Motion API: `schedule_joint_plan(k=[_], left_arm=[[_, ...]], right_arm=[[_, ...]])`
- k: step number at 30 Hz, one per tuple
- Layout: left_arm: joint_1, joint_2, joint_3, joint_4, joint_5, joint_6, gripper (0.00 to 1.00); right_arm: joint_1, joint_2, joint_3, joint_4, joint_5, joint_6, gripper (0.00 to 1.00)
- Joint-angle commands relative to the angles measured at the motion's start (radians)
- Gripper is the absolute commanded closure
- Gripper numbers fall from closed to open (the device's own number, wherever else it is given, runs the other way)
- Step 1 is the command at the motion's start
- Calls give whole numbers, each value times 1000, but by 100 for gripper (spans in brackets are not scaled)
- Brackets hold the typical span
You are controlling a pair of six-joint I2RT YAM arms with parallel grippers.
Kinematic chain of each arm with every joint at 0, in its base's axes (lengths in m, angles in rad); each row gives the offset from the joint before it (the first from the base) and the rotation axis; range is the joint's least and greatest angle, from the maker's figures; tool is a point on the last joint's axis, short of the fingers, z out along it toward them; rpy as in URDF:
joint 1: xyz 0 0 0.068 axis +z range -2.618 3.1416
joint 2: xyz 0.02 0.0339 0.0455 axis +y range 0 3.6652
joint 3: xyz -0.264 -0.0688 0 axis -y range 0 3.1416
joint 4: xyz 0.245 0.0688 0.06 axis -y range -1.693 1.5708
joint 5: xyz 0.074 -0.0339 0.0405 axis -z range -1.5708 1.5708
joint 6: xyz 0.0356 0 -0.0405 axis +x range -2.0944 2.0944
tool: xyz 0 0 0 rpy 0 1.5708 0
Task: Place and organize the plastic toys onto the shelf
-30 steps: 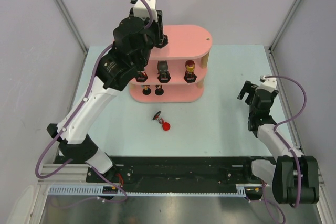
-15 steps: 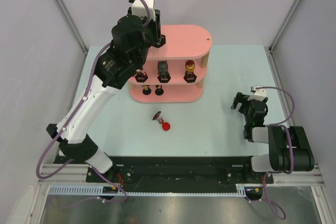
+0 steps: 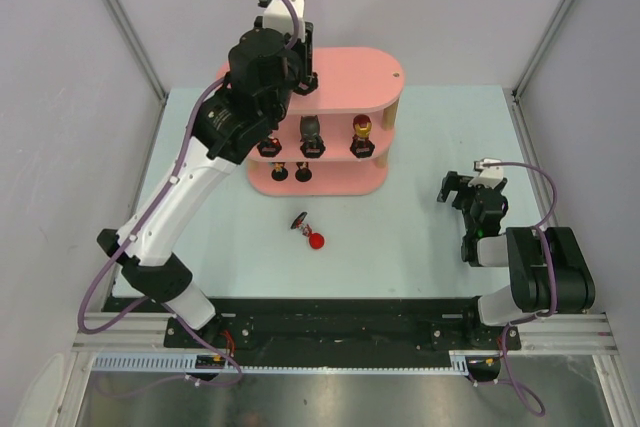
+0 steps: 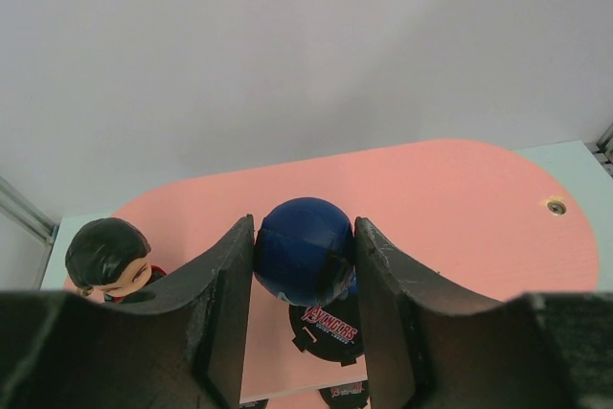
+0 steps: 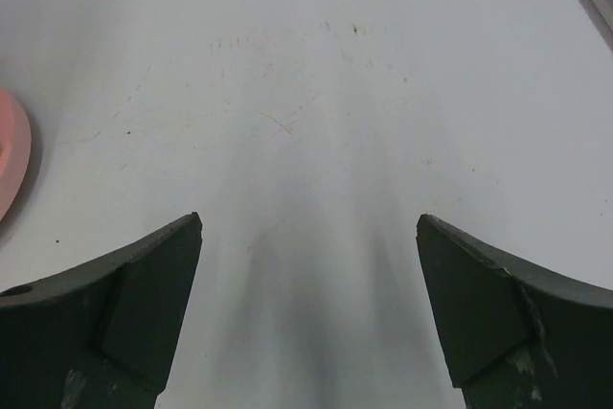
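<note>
The pink three-tier shelf (image 3: 350,75) stands at the back of the table. My left gripper (image 3: 293,75) is over the left part of its top board (image 4: 460,198), shut on the head of a blue-headed figurine (image 4: 305,254); its black base (image 4: 330,334) hangs close over the board. A dark-haired figurine (image 4: 107,252) shows at the left. On the middle tier stand a dark-haired (image 3: 268,145), a black (image 3: 311,133) and a red-gold figurine (image 3: 362,133). A red-headed figurine (image 3: 311,235) lies on the table. My right gripper (image 5: 311,222) is open and empty, low over the table.
Two small figurines (image 3: 291,173) stand on the bottom tier. The light table (image 3: 420,147) is walled by grey panels on the left, back and right. The right arm (image 3: 500,237) is folded near the right front, and a corner of the pink shelf (image 5: 11,155) shows in its wrist view.
The right arm has folded down and its gripper has moved left and lower over the table. The left arm has shifted slightly right over the shelf top, still holding the blue-headed figurine.
</note>
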State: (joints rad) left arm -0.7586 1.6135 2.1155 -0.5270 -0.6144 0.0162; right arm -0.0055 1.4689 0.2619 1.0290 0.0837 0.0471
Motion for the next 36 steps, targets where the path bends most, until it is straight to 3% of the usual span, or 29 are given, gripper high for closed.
schedule_joint_plan(k=[1, 36], left_arm=[[7, -3, 38, 13, 21, -16, 100], [7, 19, 34, -24, 45, -64, 100]], right_arm=[[2, 10, 20, 22, -16, -20, 0], [2, 11, 22, 25, -15, -20, 0]])
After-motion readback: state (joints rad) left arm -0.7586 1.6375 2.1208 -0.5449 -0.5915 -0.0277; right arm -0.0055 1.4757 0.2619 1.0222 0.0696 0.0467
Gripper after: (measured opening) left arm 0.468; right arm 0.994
